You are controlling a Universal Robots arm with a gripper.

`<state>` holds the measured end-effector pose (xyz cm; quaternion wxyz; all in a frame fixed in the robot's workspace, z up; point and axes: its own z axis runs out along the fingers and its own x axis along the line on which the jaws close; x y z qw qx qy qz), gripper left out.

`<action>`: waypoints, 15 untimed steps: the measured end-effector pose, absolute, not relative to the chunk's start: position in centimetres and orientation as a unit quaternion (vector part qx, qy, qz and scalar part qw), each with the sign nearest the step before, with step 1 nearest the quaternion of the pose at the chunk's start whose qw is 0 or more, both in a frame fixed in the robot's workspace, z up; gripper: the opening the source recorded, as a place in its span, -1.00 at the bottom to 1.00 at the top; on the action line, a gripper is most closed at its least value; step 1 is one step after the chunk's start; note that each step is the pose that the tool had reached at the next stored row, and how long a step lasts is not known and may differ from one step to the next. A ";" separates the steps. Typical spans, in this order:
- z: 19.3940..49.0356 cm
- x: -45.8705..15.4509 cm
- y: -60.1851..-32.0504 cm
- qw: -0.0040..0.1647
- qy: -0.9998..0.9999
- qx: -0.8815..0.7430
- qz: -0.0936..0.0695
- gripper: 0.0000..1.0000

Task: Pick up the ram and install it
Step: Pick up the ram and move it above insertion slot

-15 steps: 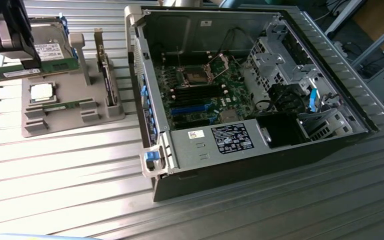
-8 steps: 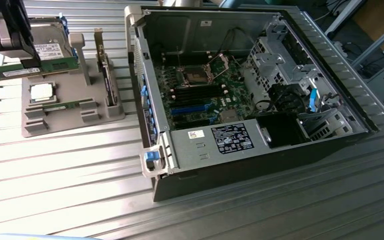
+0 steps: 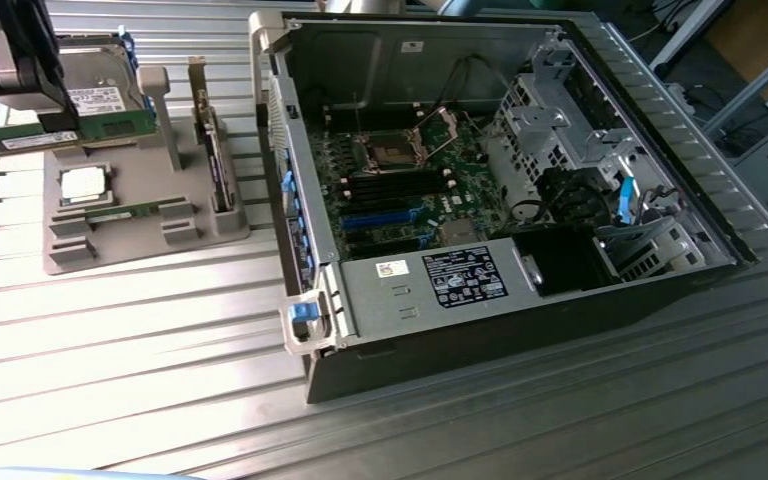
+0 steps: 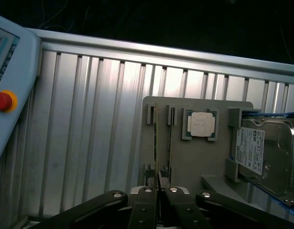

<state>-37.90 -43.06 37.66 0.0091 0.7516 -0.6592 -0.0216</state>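
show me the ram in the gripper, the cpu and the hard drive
ram (image 4: 157, 143): wrist view, on its thin edge, seen edge-on
cpu (image 4: 202, 125): wrist view, middle of its metal lid
hard drive (image 4: 249, 150): wrist view, on its white label

No lettering can be read. Printed labels are seen, their text too small to be made out: a white one on the hard drive (image 4: 266, 155), a black one on the power supply (image 3: 418, 295), a pale sticker on the ram (image 3: 24, 142).
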 end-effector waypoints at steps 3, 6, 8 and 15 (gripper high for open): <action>37.8 -37.9 -43.1 0.009 -0.659 0.752 -0.022 -0.75; 38.0 -37.9 -43.1 0.009 -0.659 0.752 -0.022 -0.75; 38.2 -37.9 -43.1 0.009 -0.659 0.752 -0.022 -0.75; 39.1 -37.9 -43.1 0.009 -0.659 0.752 -0.022 -0.75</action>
